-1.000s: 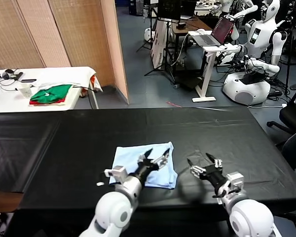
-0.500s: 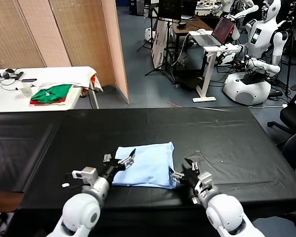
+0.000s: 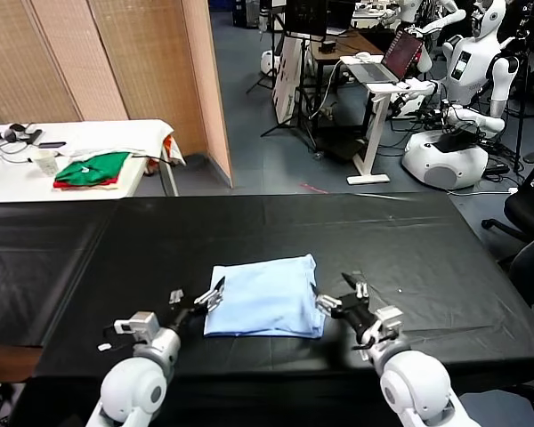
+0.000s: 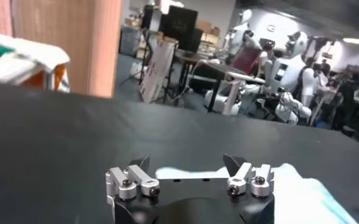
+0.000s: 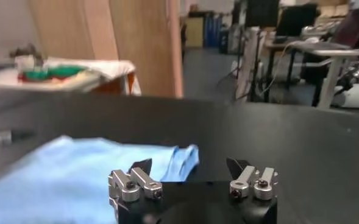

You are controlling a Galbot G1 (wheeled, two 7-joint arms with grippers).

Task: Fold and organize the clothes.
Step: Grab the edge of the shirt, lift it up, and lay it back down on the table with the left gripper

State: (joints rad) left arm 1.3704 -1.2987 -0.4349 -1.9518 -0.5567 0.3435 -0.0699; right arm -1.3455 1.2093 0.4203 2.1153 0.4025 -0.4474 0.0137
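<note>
The clothes are one pale blue T-shirt [image 3: 265,298], folded into a flat rectangle near the front of the black table [image 3: 409,240]. My left gripper [image 3: 197,294] is open at the shirt's left edge, low over the table. In the left wrist view the left gripper [image 4: 186,164] holds nothing, and the shirt [image 4: 310,190] lies just beyond and to one side. My right gripper [image 3: 337,292] is open just off the shirt's right edge. The right wrist view shows the right gripper [image 5: 188,165] empty, with the shirt [image 5: 75,173] spread ahead of one finger.
A white table [image 3: 9,182] at the back left carries folded green-and-red garments [image 3: 93,169] and small items. Wooden partition panels [image 3: 116,62] stand behind it. Other robots [image 3: 454,98] and a laptop stand [image 3: 383,80] fill the floor beyond the table's far edge.
My left gripper has slid left off the top of the shirt to its left edge. The right gripper has moved left to the shirt's right edge. The shirt lies flatter.
</note>
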